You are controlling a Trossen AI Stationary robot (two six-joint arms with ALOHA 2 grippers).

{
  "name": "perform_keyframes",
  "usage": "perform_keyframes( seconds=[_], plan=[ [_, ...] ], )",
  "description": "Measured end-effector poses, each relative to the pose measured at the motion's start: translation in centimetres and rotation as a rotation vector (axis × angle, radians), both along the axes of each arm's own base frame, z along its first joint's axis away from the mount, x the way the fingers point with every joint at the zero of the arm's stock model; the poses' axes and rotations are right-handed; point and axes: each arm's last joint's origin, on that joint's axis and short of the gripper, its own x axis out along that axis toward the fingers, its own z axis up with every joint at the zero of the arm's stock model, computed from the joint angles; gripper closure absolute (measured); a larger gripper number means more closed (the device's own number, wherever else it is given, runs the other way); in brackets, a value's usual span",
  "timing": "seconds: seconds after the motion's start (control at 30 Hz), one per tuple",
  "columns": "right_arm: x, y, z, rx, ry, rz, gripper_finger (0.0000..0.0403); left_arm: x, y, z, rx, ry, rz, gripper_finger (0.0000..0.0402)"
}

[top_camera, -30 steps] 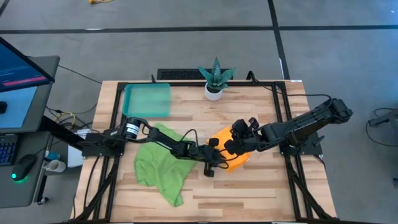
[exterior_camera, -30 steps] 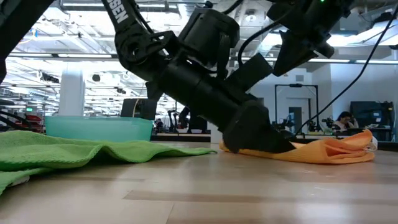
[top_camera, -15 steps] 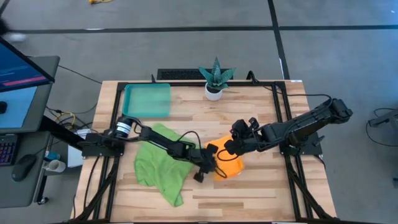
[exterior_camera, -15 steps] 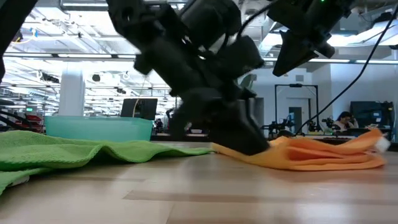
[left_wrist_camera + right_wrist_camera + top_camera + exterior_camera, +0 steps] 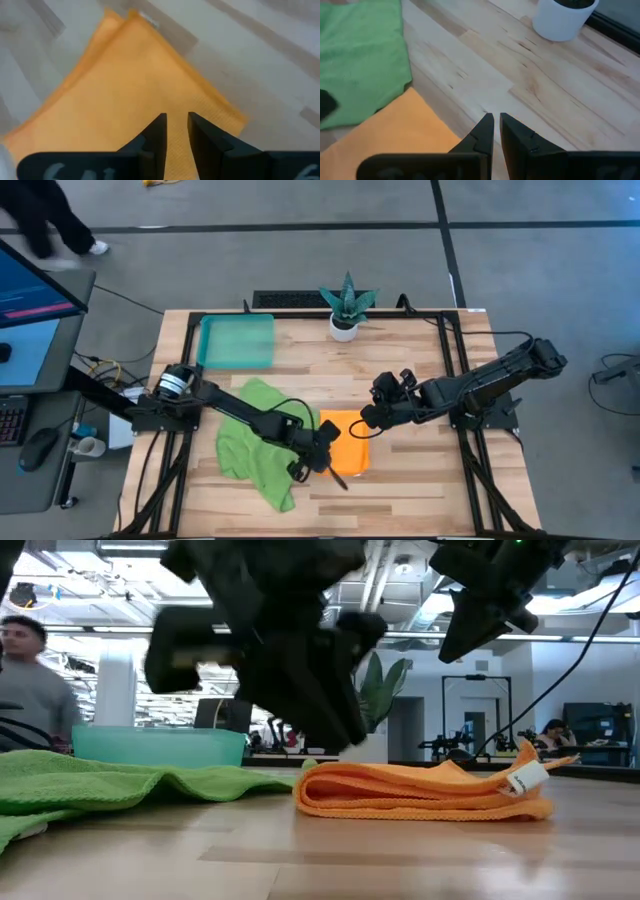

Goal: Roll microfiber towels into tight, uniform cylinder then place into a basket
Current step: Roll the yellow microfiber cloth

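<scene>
We read no writing. Our left gripper (image 5: 318, 463) and right gripper (image 5: 366, 423) are clear of the folded orange towel (image 5: 345, 445), white tag (image 5: 526, 779) blank.

both arms are dark, nearly black, built from slim jointed links with thin black cables looping along them. the left arm (image 5: 215, 402) has a silver ring with white end cap near its base. each pincer has two flat dark fingers.

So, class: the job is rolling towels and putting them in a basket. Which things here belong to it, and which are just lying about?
Belong to the job:
orange towel
green towel
teal basket

Just lying about:
potted plant
monitor beside the table
</scene>
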Motion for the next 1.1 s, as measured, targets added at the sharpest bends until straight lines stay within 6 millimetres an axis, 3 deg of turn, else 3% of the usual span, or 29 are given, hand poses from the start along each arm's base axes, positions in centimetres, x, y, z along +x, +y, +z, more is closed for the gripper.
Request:
perform_keyframes(
  seconds=[0.2,0.37,0.53,0.63,0.87,1.1],
  plan=[
    [-0.2,1.1,0.0,-0.018,0.01,0.073,0.0349,-3.1,-1.8,2.4,-0.002,0.065,0.021,0.0331],
    [-0.1,3.4,-0.7,-0.017,0.013,0.164,0.0349,-4.9,-2.8,0.3,-0.047,0.018,0.056,0.0331],
    [0.2,6.4,-3.3,-0.03,0.08,0.262,0.0349,-5.5,-2.0,-1.5,-0.029,-0.165,0.213,0.0331],
    [0.8,8.0,-4.7,-0.023,0.076,0.308,0.0349,-5.4,-2.0,-1.5,-0.066,-0.25,0.244,0.0331],
    [2.1,11.1,-6.6,0.058,0.001,0.438,0.0349,-5.6,-2.2,-2.4,-0.158,-0.256,0.276,0.0331],
    [3.3,11.6,-9.1,0.1,0.028,0.482,0.0349,-4.9,-2.4,-4.2,-0.161,-0.239,0.314,0.0331]
  ],
)
